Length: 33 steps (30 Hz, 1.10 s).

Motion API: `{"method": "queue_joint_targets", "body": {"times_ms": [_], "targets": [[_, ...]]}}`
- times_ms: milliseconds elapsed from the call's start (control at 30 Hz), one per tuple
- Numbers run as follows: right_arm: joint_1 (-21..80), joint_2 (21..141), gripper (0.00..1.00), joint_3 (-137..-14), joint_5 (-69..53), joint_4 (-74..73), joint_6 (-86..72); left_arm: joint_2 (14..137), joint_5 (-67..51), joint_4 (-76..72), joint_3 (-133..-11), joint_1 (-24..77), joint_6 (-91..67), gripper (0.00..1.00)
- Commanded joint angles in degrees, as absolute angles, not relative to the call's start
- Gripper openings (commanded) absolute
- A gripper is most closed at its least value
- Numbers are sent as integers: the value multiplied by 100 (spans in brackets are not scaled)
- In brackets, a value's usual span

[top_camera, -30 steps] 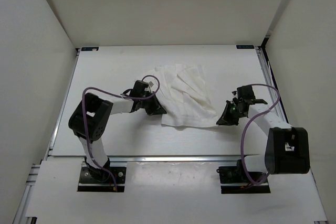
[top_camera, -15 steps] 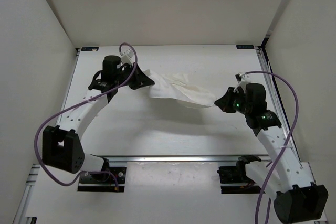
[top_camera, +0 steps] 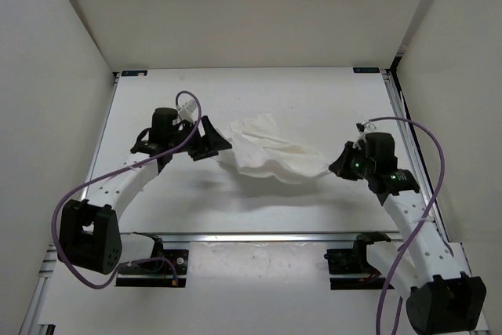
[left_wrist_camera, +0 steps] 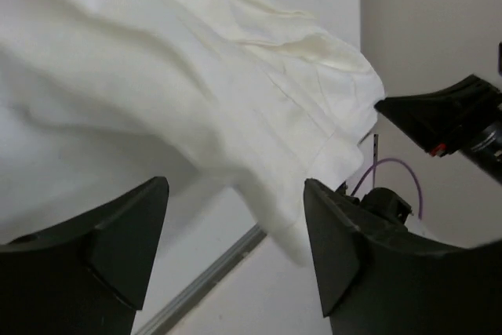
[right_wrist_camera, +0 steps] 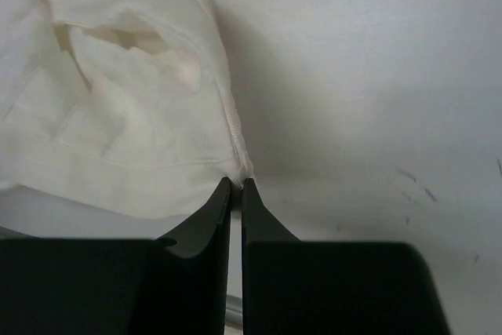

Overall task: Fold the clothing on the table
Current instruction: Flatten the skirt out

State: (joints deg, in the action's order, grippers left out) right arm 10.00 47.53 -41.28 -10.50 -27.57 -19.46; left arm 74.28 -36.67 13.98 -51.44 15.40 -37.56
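The white clothing hangs bunched above the middle of the table, stretched toward the right. My right gripper is shut on its right corner; the right wrist view shows the fabric pinched at the fingertips. My left gripper sits at the cloth's left end with its jaws open. In the left wrist view the cloth droops just past the spread fingers, with nothing gripped between them.
Metal rails run along the table's near edge and sides. White walls enclose the back and both sides. Purple cables loop off both arms.
My left gripper has opened and let go of the cloth's left end. The cloth has sagged from a taut band into a loose bunch. Both arms rose higher above the table.
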Motion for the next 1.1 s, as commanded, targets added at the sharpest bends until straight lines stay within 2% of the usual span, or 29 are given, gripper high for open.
{"method": "queue_joint_targets", "body": {"times_ms": [0,33,67,167,300,500,567,633,667,733,800,867,1067], "targets": [[827,4983,0,-3640,-519,-3524,-2249,7198,-3368,1275,-4292,1441,-3893,84],[739,5053,0,-3378,-362,-3559,-2302,7198,-3271,1257,-4132,1468,-3928,91],[608,5089,0,-3218,-265,-3516,-2407,7190,-3217,1179,-3870,1476,-4024,93],[19,5386,0,-3146,-212,-3401,-2478,6918,-3181,818,-3359,1512,-4245,93],[96,5659,0,-3121,139,-3297,-2610,6636,-3251,783,-3130,1679,-4271,92],[27,5616,0,-3111,62,-3129,-2751,6714,-3568,-112,-2742,2451,-4860,91],[17,5651,0,-3094,70,-3138,-2733,6811,-3498,-9,-2891,2671,-4695,91],[70,5669,0,-3147,158,-3155,-2707,6943,-3481,499,-3058,2750,-4519,88],[114,5704,0,-3199,150,-3164,-2724,6926,-3463,571,-3059,2803,-4448,83],[158,5748,0,-3234,123,-3138,-2847,6970,-3174,860,-3085,2882,-4412,71],[220,5687,0,-3147,88,-3042,-2970,6918,-2910,704,-2875,2918,-4570,50],[272,5617,0,-3173,87,-3023,-3032,6952,-2682,362,-2603,2883,-4815,49],[273,5511,0,-3252,-132,-3076,-3086,7311,-1812,150,-2478,2944,-4852,57]]}}
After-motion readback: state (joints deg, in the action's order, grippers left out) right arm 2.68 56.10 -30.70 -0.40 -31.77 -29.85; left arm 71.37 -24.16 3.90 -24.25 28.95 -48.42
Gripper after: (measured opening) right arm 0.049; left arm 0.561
